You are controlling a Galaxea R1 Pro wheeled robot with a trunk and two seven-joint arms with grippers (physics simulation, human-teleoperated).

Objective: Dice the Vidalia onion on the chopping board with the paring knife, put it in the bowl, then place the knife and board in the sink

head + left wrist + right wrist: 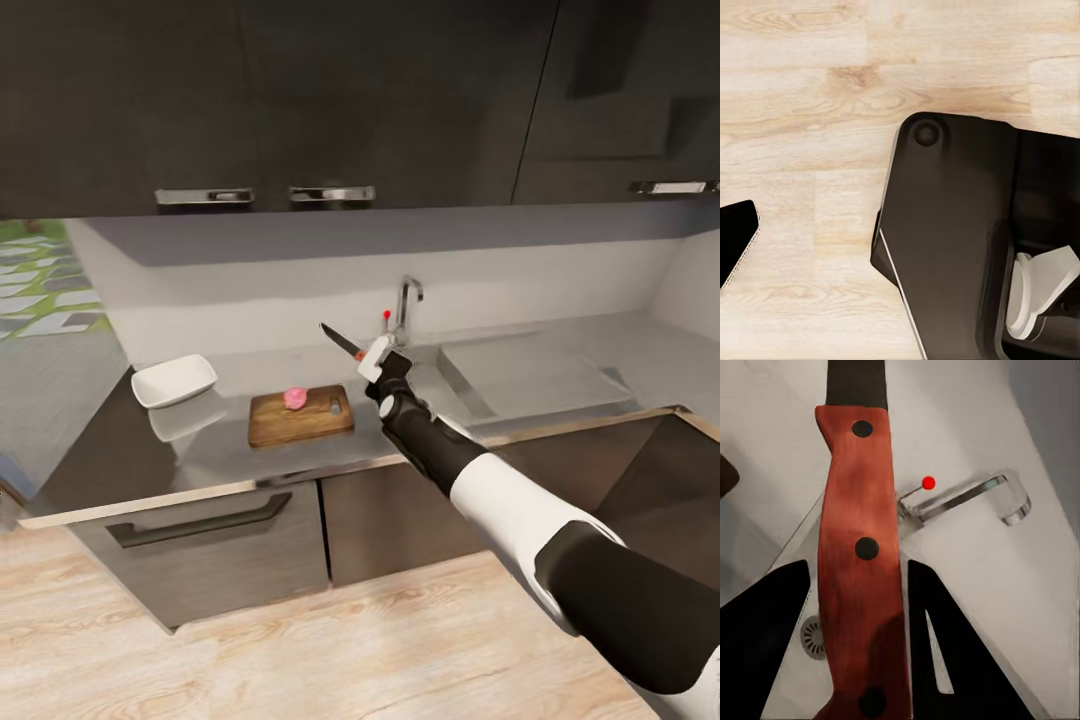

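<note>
1. I count one chopping board (300, 416), one white bowl (173, 380), one paring knife (343, 342) and one pink onion piece (295, 398), all at the grey countertop (225, 445).
2. One sink (530, 378) with one curved tap (405, 300) and its red knob (928, 482).
3. My right gripper (378, 358) holds the knife in the air, blade pointing toward ten o'clock in the head view.
4. In the right wrist view the reddish handle (861, 577) sits between the two dark fingers (765, 645), jaws closed narrow against it.
5. The board lies at eight o'clock from that gripper, apart from it; the onion piece rests on it.
6. The bowl sits at nine o'clock from the board, near it.
7. The left jaws' state I cannot tell; that wrist view looks down on wooden floor (810, 112).
</note>
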